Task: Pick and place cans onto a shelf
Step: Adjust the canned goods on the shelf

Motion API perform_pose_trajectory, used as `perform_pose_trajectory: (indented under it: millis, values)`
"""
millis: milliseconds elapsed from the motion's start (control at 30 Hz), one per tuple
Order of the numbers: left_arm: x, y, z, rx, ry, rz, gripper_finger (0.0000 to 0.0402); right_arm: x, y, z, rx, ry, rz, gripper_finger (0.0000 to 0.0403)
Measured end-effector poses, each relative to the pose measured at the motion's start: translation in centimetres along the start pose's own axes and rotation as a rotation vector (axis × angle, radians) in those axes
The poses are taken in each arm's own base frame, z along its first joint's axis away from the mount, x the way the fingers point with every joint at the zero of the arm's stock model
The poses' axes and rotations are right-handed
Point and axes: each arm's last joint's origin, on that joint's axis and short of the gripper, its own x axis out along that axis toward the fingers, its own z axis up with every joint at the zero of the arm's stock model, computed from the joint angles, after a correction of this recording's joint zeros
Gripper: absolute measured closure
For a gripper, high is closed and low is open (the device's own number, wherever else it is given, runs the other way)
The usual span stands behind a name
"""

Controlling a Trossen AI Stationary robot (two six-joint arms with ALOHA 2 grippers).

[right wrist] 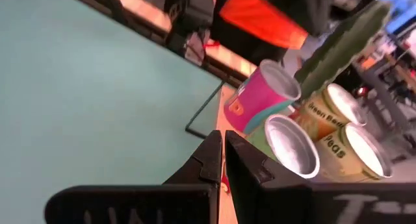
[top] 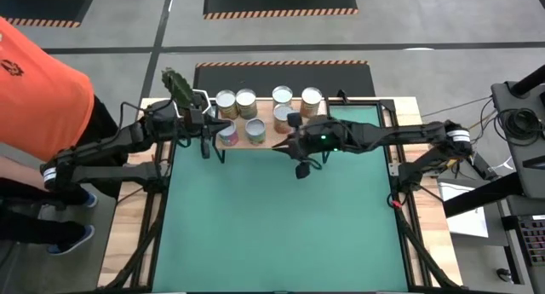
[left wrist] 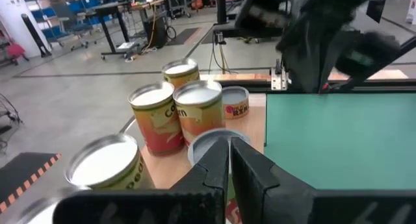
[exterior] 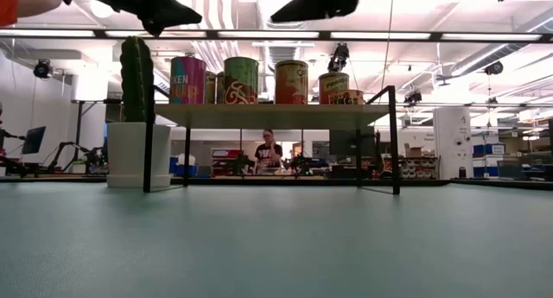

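Observation:
Several cans (top: 255,130) with silver tops stand on the light-wood shelf (top: 267,122) at the table's far edge; they also show in the low view (exterior: 291,82). My left gripper (top: 213,128) is shut and empty, above the shelf's left end, just over a grey-topped can (left wrist: 209,139). My right gripper (top: 285,143) is shut and empty, above the shelf's near edge, pointing toward the pink can (right wrist: 260,97) and its neighbours (right wrist: 292,146). In the low view both grippers hang high above the shelf, the left one (exterior: 149,6) and the right one (exterior: 318,1).
A green cactus (top: 180,85) in a white pot (exterior: 128,155) stands at the shelf's left end. The green mat (top: 281,217) stretches from the shelf to the near edge. A person in an orange shirt (top: 38,81) stands beyond the table's left side.

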Motion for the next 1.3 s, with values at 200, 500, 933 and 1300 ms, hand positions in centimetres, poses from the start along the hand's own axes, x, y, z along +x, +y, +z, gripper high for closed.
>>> perform_pose_trajectory:
  millis: [200, 500, 933, 1300]
  values:
    - [0.3, -0.1, -0.9, -0.069, 0.014, -0.002, 0.0402, -2.2, 0.9, -0.9, -0.022, -0.123, 0.012, 0.0394]
    - [0.5, -0.1, -1.0, -0.151, -0.031, 0.003, 0.0402, -4.9, 1.2, -1.8, -0.053, -0.200, -0.061, 0.0394]
    - [1.7, 0.2, -0.1, -0.142, -0.135, 0.012, 0.0402, -7.5, 1.9, -2.5, -0.078, -0.314, -0.125, 0.0394]
    - [2.9, 0.9, 2.3, -0.099, -0.111, 0.068, 0.0402, -7.6, 2.0, -2.6, -0.083, -0.306, -0.125, 0.0394]
